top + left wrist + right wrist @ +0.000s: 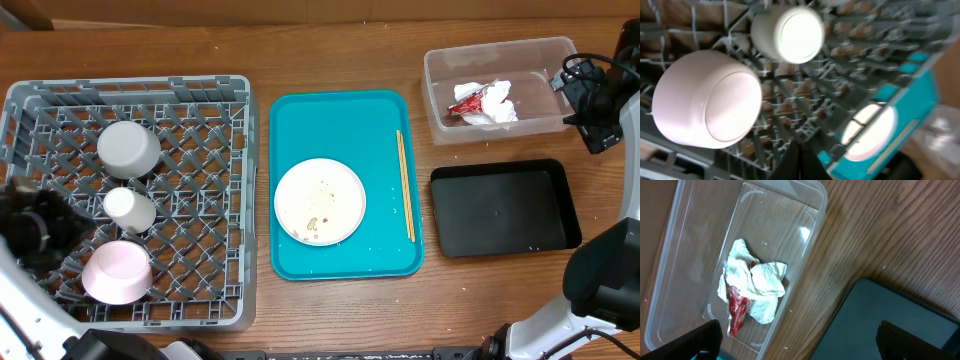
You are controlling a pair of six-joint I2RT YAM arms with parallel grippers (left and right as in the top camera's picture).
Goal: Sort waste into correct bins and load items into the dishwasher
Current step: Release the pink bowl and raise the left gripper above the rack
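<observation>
The grey dishwasher rack [200,95] holds an upturned white bowl [128,148], a small cup [130,210] and a pinkish-white dish [116,272]. My left gripper [55,230] hangs over the rack's left side with nothing in it, its black fingers [799,160] pressed together beside the pinkish dish [707,105]. A white plate [320,201] with food specks and the chopsticks [405,185] lie on the teal tray [300,120]. The clear tub [440,70] holds the napkin [760,285] and red wrapper [735,307]. My right gripper [800,345] is open above the gap between the tub and the black tray [505,208].
The black tray [880,315] has nothing in it. A few white grains [883,267] lie on the wood between the tub [810,240] and the black tray. The right arm's base [600,280] stands at the table's front right.
</observation>
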